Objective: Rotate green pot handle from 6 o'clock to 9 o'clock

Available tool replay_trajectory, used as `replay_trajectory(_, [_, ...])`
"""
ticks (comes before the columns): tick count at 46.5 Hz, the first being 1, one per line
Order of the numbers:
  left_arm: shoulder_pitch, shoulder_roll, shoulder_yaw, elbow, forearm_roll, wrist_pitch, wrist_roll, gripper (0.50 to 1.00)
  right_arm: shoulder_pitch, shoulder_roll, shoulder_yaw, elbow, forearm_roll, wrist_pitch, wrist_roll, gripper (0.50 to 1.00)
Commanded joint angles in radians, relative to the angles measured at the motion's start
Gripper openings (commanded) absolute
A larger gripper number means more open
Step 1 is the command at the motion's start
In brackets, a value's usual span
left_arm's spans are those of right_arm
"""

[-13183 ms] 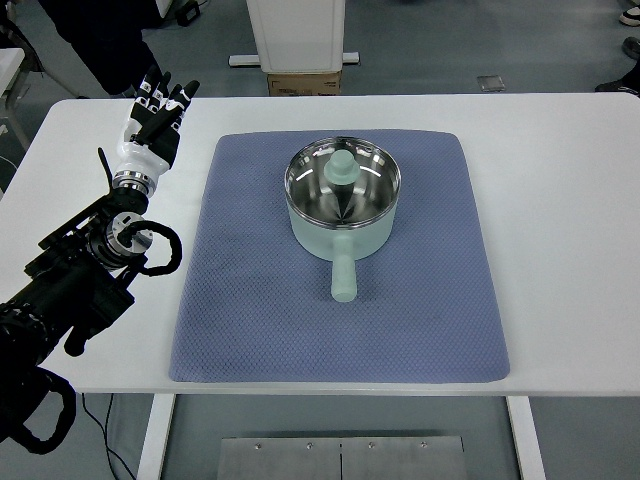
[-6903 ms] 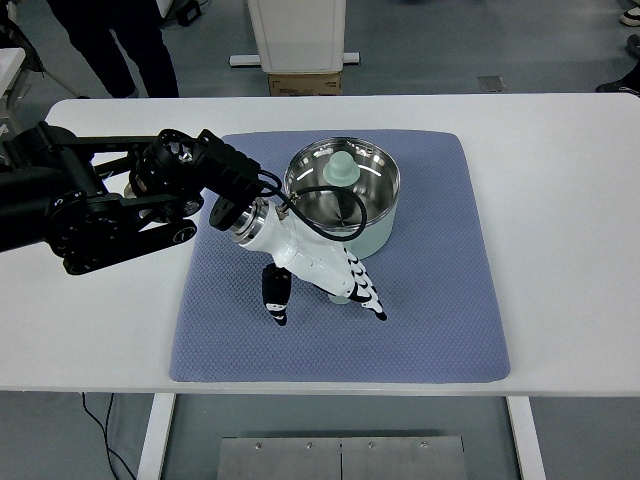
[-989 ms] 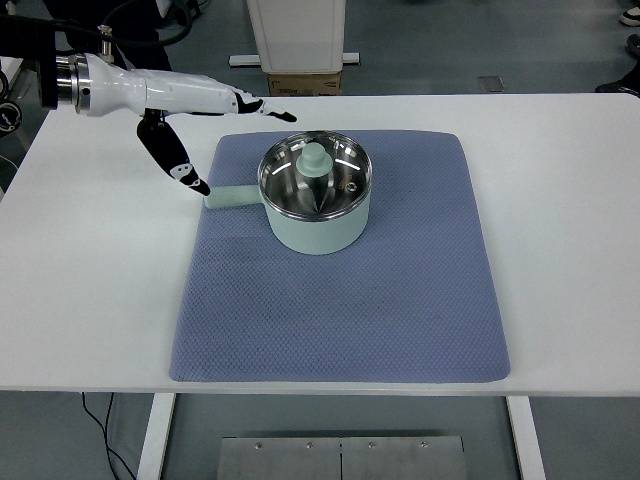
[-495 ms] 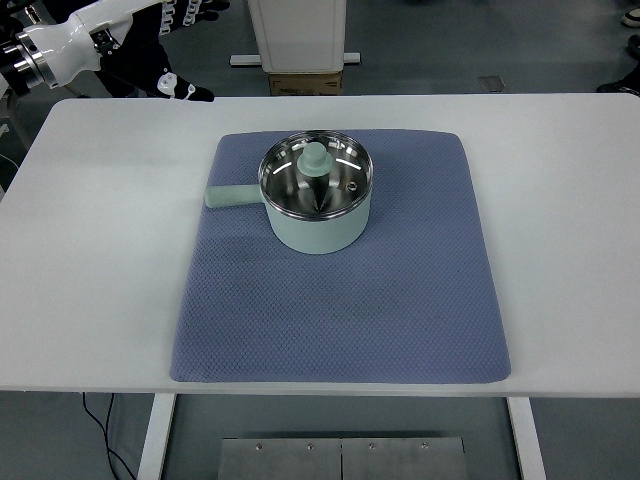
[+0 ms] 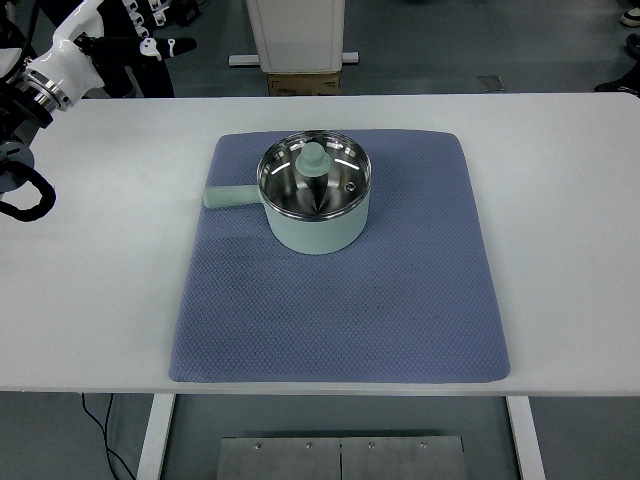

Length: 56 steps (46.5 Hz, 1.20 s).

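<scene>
The pale green pot [image 5: 318,228] stands on the blue-grey mat [image 5: 340,320], a little left of the mat's middle at the far half. Its handle [image 5: 232,197] points straight left, at 9 o'clock, ending near the mat's left edge. A glass lid with a green knob lies on top of the pot. My left hand [image 5: 148,30] is high at the top left corner, beyond the table's far edge and well away from the pot; its fingers are stretched out and hold nothing. The right arm does not show.
The white table [image 5: 570,200] carries only the mat and pot. Behind it stand a white cabinet base [image 5: 296,35] and a cardboard box [image 5: 304,84]. A person's dark trouser legs [image 5: 140,75] show at the top left, shoes [image 5: 630,18] at the top right.
The pot's handle went from 6 o'clock to 9 o'clock. Over the last second my left hand rose further and drew back at the top left corner.
</scene>
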Motion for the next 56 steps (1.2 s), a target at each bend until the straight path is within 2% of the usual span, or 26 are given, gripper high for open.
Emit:
replay_trajectory(1, [0.024,-0.023,-0.003,0.031,-0.054,0.006,0.0,1.0,0.0,0.0,0.0,0.0,0.0,0.0,0.0,1.0])
replay_trajectory(11, [0.098,-0.086,-0.066,0.14,-0.189,0.017,0.0,1.0,0.0,0.0,0.0,-0.001,0.0,0.0,0.0,1.0])
replay_trajectory(22, [0.191,-0.167,-0.195,0.182,-0.244,0.114,0.0,1.0,0.0,0.0,0.0,0.0,0.0,0.0,0.0,1.0])
replay_trajectory(38, [0.289,-0.302,-0.409,0.242,-0.249,0.109,0.028,1.0,-0.002,0.0,0.0,0.0,0.0,0.0,0.0,1.0])
replay_trajectory(42, [0.306,-0.337,-0.422,0.269,-0.249,0.112,0.033,1.0,0.0,0.0,0.0,0.0,0.0,0.0,0.0,1.0])
replay_trajectory(50, [0.326,-0.38,-0.419,0.329,-0.244,0.101,0.098,1.0,0.0,0.0,0.0,0.0,0.0,0.0,0.0,1.0])
replay_trajectory(56, [0.326,-0.391,-0.42,0.337,-0.243,0.086,0.108,1.0,0.0,0.0,0.0,-0.001,0.0,0.0,0.0,1.0])
